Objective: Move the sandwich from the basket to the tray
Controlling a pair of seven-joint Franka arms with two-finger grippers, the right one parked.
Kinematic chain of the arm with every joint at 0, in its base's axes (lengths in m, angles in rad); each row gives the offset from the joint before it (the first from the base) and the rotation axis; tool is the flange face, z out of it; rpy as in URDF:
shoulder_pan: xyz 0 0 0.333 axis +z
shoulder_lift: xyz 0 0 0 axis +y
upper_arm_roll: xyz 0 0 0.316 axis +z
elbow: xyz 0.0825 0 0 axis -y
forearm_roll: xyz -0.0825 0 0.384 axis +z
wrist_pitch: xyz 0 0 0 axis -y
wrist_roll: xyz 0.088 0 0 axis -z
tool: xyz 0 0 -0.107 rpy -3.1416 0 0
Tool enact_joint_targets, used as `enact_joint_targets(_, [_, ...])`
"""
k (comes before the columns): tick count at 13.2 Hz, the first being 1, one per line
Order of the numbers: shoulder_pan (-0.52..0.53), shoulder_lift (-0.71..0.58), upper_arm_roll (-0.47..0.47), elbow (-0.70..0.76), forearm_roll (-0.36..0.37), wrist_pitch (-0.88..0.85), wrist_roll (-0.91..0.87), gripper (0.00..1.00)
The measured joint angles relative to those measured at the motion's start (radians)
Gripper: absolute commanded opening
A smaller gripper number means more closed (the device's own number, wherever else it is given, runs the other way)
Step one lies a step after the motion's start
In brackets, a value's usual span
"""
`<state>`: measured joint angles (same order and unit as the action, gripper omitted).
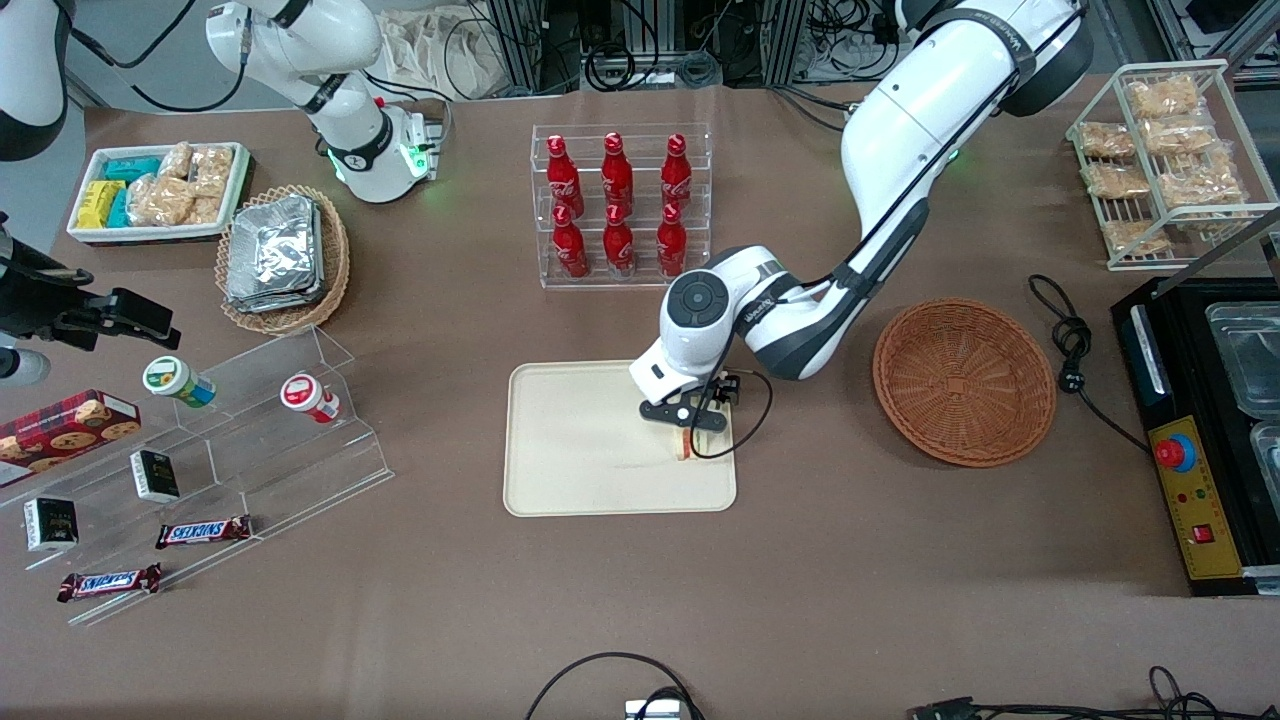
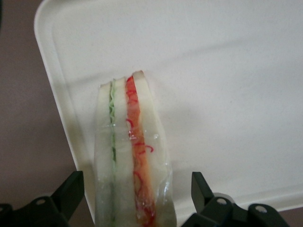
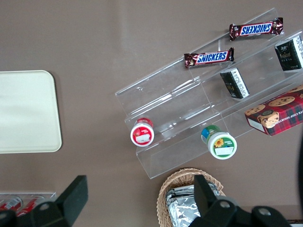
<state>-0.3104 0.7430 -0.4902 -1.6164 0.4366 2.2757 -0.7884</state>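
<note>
Sandwich Set Down on Tray, Fingers Spread Clear

The sandwich [image 2: 132, 156] is seen lying on the tray [image 1: 570, 440], close to the rim at the working arm's end, with the left arm's gripper [image 1: 700, 420] poised directly above it. In the wrist view the two fingers [image 2: 71, 191] are shown spread apart, one on each side of the wrapped wedge, with a gap left between each pad and the film; the load appears to have been let go, not clamped. The wedge is stood on a cut edge, so that its green and orange-red filling layers are turned up toward the camera. The basket [image 1: 965, 382] is left bare of its cargo, nearby toward the working arm's end of the table. The placing is judged essentially done, with only a lift away remaining. From the front, most of the sandwich is masked by the wrist and a looped cable [image 1: 745, 415], and its near end is cut off in the wrist view
</note>
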Motion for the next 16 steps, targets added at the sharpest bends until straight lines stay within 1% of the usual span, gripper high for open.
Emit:
enact_joint_targets(4, [0.012, -0.003, 0.005, 0.078, 0.0, -0.016, -0.051, 1.0])
enact_joint_targets(10, [0.052, -0.042, 0.007, 0.31, 0.001, -0.264, -0.085, 1.0])
enact_joint_targets(12, [0.088, -0.08, 0.007, 0.343, 0.001, -0.321, -0.085, 1.0])
enact_joint_targets(16, [0.172, -0.183, 0.008, 0.35, 0.001, -0.421, -0.086, 1.0])
